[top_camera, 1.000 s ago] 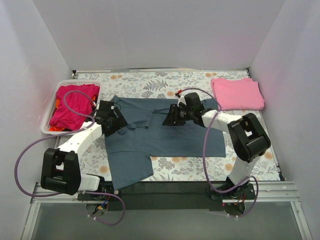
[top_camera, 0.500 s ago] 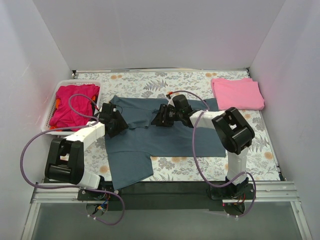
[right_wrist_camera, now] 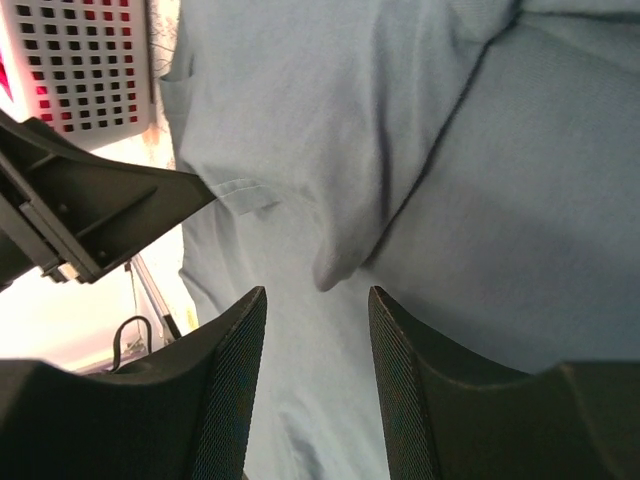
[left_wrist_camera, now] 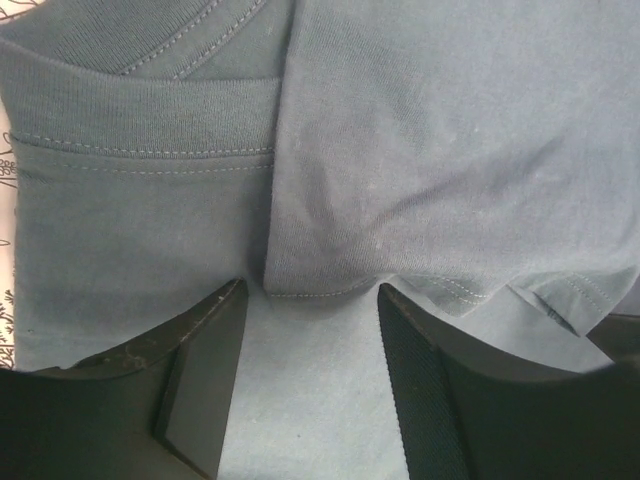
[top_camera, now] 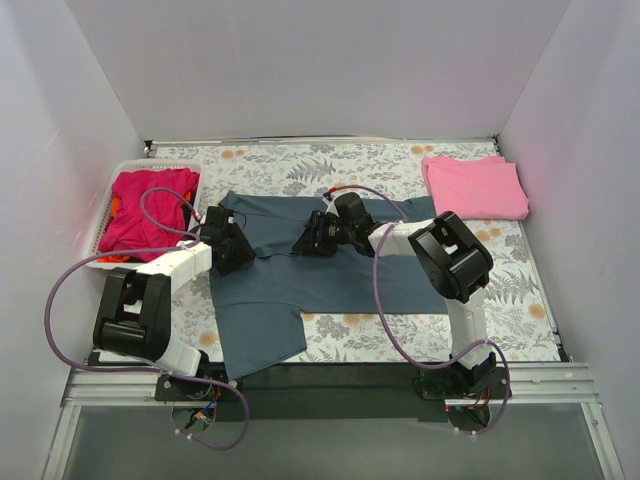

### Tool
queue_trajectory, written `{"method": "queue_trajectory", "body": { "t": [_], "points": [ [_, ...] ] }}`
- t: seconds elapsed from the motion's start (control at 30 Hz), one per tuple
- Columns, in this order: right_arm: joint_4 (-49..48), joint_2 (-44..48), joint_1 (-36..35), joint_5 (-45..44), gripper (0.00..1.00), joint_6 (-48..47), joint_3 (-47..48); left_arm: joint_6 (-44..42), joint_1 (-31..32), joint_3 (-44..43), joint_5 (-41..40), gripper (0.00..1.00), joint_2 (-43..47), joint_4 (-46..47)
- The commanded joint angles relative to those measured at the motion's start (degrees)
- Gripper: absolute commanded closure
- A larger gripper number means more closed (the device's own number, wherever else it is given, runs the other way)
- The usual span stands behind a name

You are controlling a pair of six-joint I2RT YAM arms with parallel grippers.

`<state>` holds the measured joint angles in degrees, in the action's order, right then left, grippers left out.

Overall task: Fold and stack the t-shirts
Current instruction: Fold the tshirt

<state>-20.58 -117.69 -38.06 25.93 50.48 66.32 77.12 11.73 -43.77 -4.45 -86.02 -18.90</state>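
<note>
The dark slate blue-grey t-shirt lies spread on the table, with its top part folded over. My left gripper is open, low over the shirt's left side. In the left wrist view a folded hem edge lies just ahead of the fingertips. My right gripper is open over the shirt's upper middle. In the right wrist view a cloth fold corner sits just ahead of the tips. The light pink t-shirt lies folded at the back right. The magenta t-shirt fills the basket, with a bit of orange-red t-shirt showing.
The white slotted basket stands at the left edge and also shows in the right wrist view. White walls close in the table on three sides. The left gripper's body shows in the right wrist view.
My right gripper has moved left across the blue-grey shirt toward the left gripper. The left gripper has barely shifted. Both stay open.
</note>
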Motion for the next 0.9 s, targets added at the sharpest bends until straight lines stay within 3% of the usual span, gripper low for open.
{"method": "queue_trajectory", "body": {
  "t": [0.0,0.23,0.87],
  "points": [
    [-2.9,-1.1,-0.3,0.6,0.55,1.1,2.3,-1.0,-0.3,-1.2,-0.1,0.51,-0.8,0.1],
    [-3.1,-1.9,-0.5,0.7,0.58,1.2,2.9,-1.4,-0.3,-1.6,0.8,0.63,-0.6,-0.1],
    [-3.2,-3.9,-1.0,1.5,0.69,1.8,4.8,-2.1,-0.2,-2.7,0.8,0.54,0.5,-1.1]
  ]
}}
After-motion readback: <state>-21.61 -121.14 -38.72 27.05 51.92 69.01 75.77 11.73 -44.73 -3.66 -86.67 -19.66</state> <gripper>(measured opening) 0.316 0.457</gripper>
